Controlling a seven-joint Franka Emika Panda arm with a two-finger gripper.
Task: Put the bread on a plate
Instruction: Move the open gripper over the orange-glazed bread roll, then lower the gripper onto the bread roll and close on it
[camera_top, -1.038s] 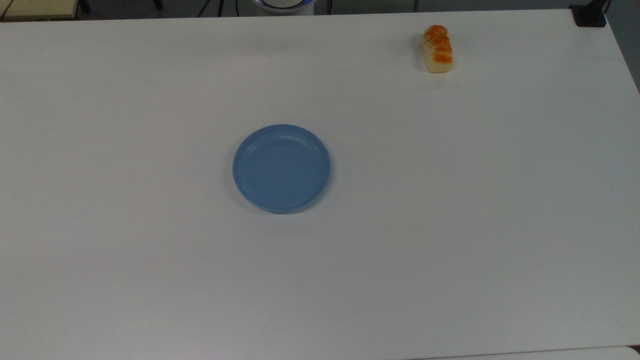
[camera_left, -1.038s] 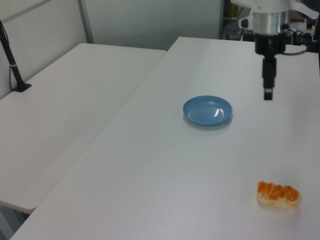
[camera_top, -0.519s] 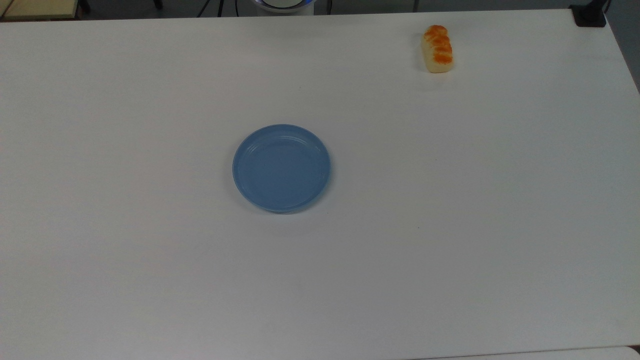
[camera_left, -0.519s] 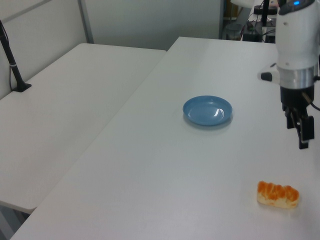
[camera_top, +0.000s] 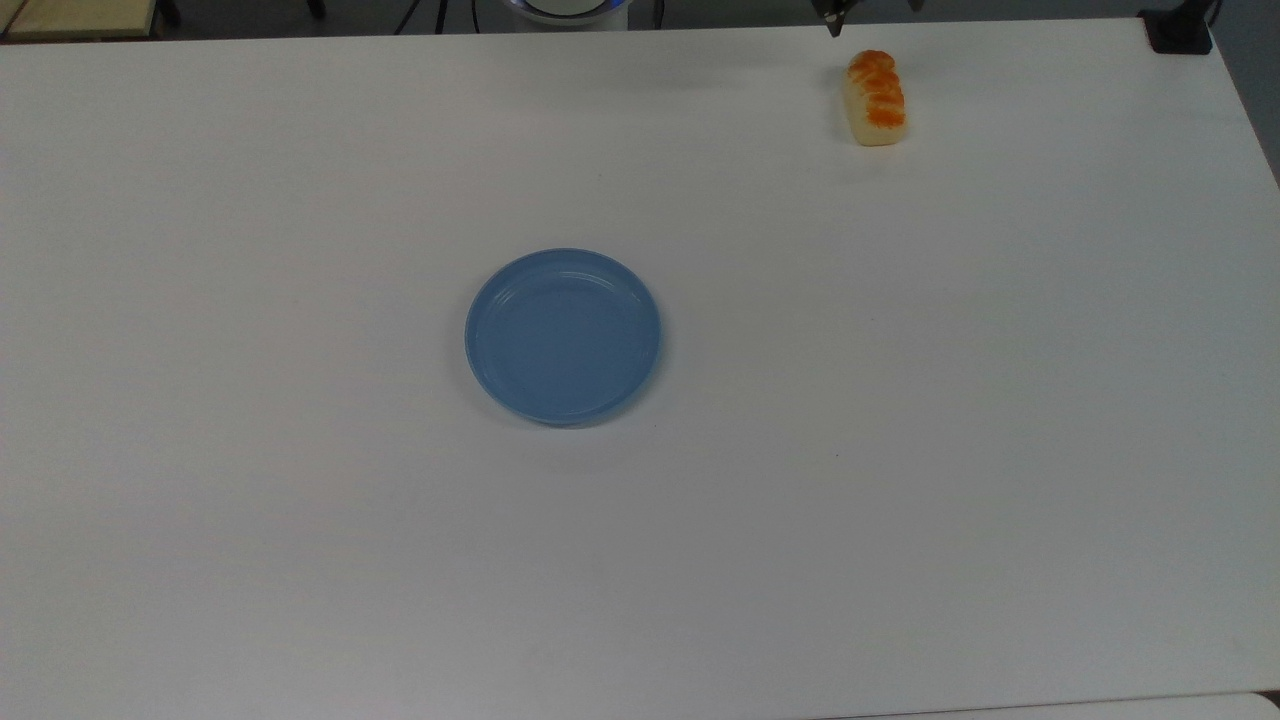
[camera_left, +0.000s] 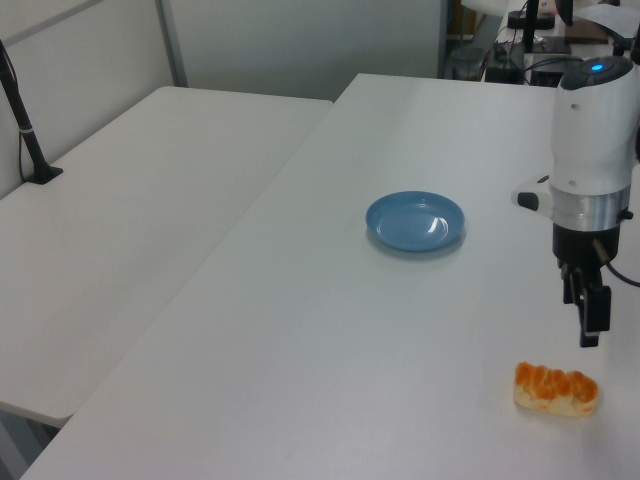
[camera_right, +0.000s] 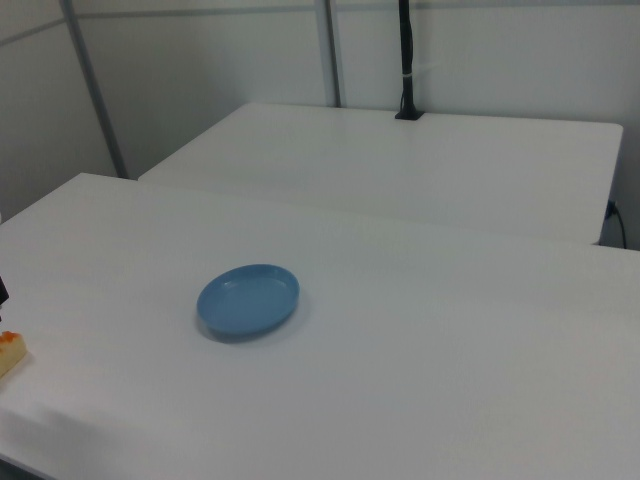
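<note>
The small cream loaf of bread with its orange-brown top (camera_left: 556, 390) lies near the white table's (camera_top: 900, 450) corner; the round light-blue plate (camera_top: 562, 337) sits mid-table, well apart. The gripper (camera_left: 590, 322) hangs above the bread, fingers wide open

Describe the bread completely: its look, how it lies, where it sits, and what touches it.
The bread is a small oblong loaf with pale cream sides and a lumpy, segmented orange-brown top. It lies flat, top side up, on the white table, near the far edge at the top view's upper right, well apart from the blue plate. Only the table touches it. In the left view the gripper hangs just above it, not in contact.
</note>
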